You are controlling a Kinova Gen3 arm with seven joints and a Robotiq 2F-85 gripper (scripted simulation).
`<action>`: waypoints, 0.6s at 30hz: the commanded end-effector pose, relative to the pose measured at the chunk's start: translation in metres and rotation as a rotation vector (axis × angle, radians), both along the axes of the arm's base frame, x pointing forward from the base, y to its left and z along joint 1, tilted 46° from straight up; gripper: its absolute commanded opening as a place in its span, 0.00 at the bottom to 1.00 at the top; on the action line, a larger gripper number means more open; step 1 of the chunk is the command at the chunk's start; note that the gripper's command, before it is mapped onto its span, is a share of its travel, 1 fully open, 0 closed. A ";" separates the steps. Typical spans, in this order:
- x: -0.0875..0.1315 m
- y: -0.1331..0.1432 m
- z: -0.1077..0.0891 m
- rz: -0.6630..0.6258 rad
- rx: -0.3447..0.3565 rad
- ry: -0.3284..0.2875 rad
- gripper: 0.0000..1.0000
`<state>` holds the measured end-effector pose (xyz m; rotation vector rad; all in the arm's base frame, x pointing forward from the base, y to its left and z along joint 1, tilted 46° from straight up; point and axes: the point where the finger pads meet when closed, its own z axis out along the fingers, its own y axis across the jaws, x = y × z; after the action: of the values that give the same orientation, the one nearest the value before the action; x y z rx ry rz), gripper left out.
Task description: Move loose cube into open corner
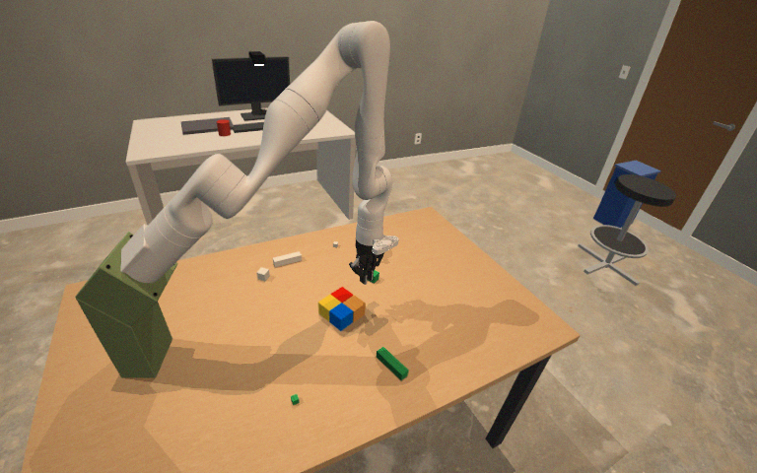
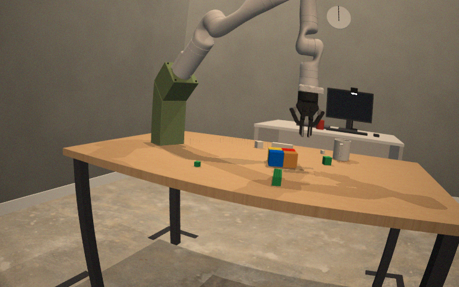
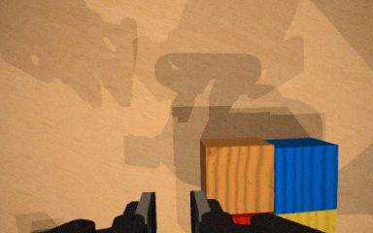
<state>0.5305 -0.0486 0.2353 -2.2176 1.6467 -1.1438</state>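
While the arm hung above the desk [image 1: 480,311], the gripper [image 2: 306,134] stood clear of every object, its fingers slightly apart with nothing between them.

Item one: the four cubes, grouped as a tight square below the gripper and a little toward the arm's green base [image 1: 125,320]. The orange cube [image 3: 238,175] sat flush against the blue cube [image 3: 306,175] and the red cube [image 1: 342,293]; the yellow cube [image 1: 328,304] filled the remaining corner. No gap showed between any faces in the top or wrist views.

Item two: a small green cube [image 2: 326,160] on the desk just beside the gripper in the top view, partly hidden behind its fingers there.

Item three: a long green block [image 1: 391,363], well beyond the square from the gripper.

Item four: a second small green cube [image 1: 294,398], farther off near the desk's edge.

Item five: a pale bar [image 1: 287,258] and a pale cube [image 1: 262,273], off to the gripper's side, toward the base.

Item six: a grey cup [image 2: 340,149], near the first small green cube.
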 end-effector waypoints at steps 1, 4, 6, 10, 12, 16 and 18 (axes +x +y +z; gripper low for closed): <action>0.000 0.001 -0.001 -0.001 0.000 0.001 0.54; -0.001 0.001 -0.001 -0.011 0.010 -0.002 0.54; -0.001 0.000 -0.002 -0.023 0.021 -0.005 0.54; -0.002 0.000 -0.002 -0.039 0.036 -0.009 0.54; -0.003 -0.001 -0.003 -0.060 0.056 -0.015 0.54; -0.006 -0.002 -0.006 -0.117 0.110 -0.030 0.54; -0.008 -0.004 -0.007 -0.154 0.145 -0.040 0.54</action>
<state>0.5251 -0.0502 0.2301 -2.0442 1.7986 -1.0798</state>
